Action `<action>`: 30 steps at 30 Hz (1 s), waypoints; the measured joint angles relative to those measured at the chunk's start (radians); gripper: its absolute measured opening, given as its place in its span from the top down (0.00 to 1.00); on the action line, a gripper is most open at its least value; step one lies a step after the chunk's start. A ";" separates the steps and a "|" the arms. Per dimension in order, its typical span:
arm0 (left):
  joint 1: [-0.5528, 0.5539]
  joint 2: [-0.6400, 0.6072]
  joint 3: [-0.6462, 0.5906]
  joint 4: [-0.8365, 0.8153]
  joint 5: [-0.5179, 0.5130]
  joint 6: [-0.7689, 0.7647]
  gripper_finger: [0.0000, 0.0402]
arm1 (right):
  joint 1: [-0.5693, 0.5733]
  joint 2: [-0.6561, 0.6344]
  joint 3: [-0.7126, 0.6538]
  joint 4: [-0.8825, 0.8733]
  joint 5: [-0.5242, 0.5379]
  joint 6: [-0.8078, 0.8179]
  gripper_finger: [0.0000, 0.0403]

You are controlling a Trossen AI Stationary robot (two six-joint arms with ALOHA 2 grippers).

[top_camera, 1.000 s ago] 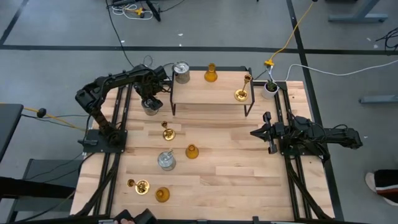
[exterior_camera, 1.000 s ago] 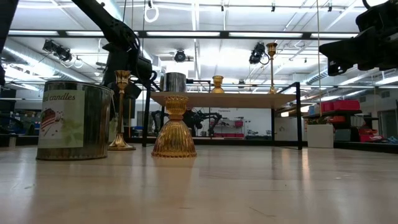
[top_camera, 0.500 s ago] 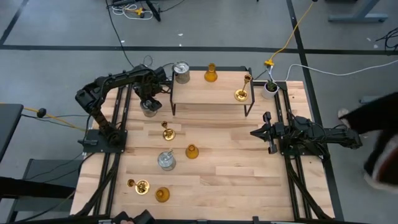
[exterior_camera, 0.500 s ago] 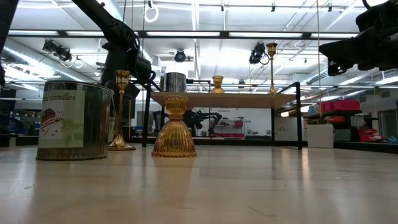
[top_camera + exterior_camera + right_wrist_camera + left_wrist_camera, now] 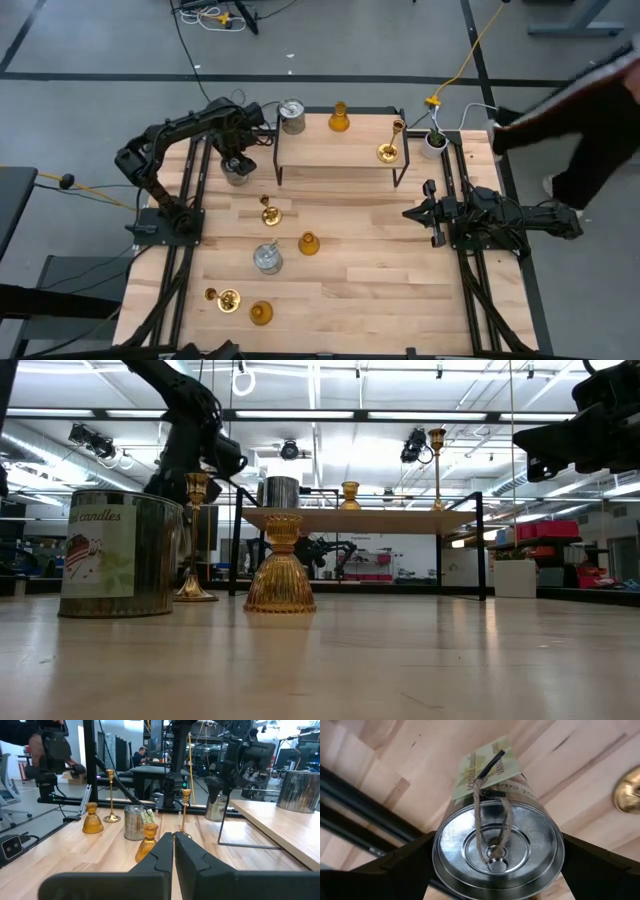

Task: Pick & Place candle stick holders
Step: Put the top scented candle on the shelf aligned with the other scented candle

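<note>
- Pale butcher-block planks are forming the worktop (image 5: 360, 260), which is standing on a grey floor crossed by dark tape lines and cables; seen level, a bright workshop with ceiling lights is stretching out behind it.
- One low wooden shelf (image 5: 340, 150) on thin black legs is sitting along the worktop's far edge, and it is serving as the landmark for everything below.
- Three silvery tins are showing, cylinders with labels: one (image 5: 291, 116) is standing on the shelf's left-arm end, one (image 5: 267, 258) is sitting well in front of the shelf, and the gripped tin (image 5: 497, 847) is just off the shelf's left-arm end.
- Three amber holders, ribbed and bell-shaped, are showing: one (image 5: 339, 119) on the shelf beside the tin there, one (image 5: 309, 243) in front of the shelf, one (image 5: 261, 313) far in front of it.
- Three shiny brass holders with round bases and slim stems are showing: one (image 5: 389, 151) on the shelf's right-arm end, one (image 5: 270, 213) just in front of the shelf, one (image 5: 228, 298) far in front.
- One small white plant pot (image 5: 434, 141) is standing just past the shelf's right-arm end.
- Left gripper (image 5: 236, 165) is reaching down beside the shelf, its fingers spread wide and pressing both sides of the gripped tin.
- Right gripper (image 5: 408, 212) is waiting in front of the shelf's right-arm end, fingers (image 5: 162, 851) pressed together, holding nothing.
- One person (image 5: 585, 110) in dark clothes is passing beyond the pot.
</note>
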 joint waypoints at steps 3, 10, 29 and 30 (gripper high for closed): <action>0.000 -0.018 0.044 -0.056 0.000 -0.005 0.06 | 0.000 0.000 0.000 0.000 0.000 0.000 0.95; -0.056 -0.035 0.165 -0.148 -0.001 -0.017 0.06 | 0.000 0.000 0.000 0.000 0.000 0.000 0.95; -0.168 -0.034 0.562 -0.249 0.040 -0.079 0.07 | 0.000 0.000 0.000 0.000 0.000 0.000 0.95; -0.172 -0.034 0.574 -0.249 0.041 -0.079 0.07 | 0.000 0.000 0.000 0.000 0.000 0.000 0.95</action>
